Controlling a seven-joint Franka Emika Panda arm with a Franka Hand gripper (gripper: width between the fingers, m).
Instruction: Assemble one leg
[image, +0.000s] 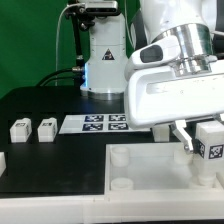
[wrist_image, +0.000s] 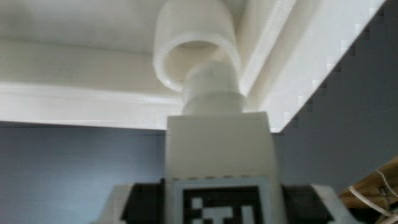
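My gripper is at the exterior view's right, low over the large white tray-like piece. It is shut on a leg, a chunky white block whose marker tag faces outward. In the wrist view the held leg sits between my dark fingers, with its tag next to the camera. Its narrow end points at a round socket post in a corner of the tray-like piece. I cannot tell if the leg touches the post. Two more legs lie on the black table at the left.
The marker board lies flat behind the tray-like piece, near the middle. The robot's white base stands at the back in front of a green backdrop. The tray-like piece has raised round sockets at its corners.
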